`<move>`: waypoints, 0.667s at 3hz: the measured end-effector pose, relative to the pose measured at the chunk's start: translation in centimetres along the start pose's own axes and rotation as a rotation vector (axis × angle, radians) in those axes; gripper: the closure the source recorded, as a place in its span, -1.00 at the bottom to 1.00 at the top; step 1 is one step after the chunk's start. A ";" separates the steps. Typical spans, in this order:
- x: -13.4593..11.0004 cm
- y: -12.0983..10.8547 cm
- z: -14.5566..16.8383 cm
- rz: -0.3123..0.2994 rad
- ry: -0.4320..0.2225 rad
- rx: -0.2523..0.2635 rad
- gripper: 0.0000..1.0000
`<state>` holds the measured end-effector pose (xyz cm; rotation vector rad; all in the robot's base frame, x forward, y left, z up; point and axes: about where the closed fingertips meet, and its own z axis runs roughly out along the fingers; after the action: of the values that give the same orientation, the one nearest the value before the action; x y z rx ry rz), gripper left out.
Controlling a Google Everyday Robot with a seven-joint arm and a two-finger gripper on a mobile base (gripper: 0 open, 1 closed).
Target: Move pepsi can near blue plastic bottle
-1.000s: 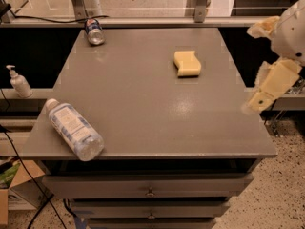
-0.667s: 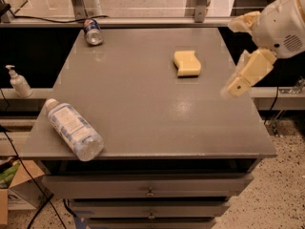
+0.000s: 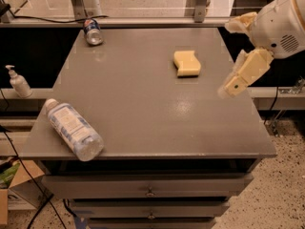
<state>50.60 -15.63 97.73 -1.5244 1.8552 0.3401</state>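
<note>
there, one pepsi can (image 3: 93,31), one blue plastic bottle (image 3: 74,129) — one gripper (image 3: 230,56), spread, beside the table (image 3: 143,99)

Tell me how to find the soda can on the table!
Look at the grey table, then go to its far left corner, away from the gripper hanging over the right edge. The pepsi can lies there alone: small and dark blue, unlike the yellow sponge or the big clear bottle at the near left.

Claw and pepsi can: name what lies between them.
In the camera view, the yellow sponge lies between them: claw at the table's right edge, can at the far left corner.
</note>
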 end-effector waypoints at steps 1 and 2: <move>-1.3 -0.6 1.4 -0.003 -0.039 -0.001 -1.00; -3.5 -1.4 4.4 -0.030 -0.077 -0.030 -1.00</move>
<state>53.69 -10.70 97.19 -1.5368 1.7731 0.4089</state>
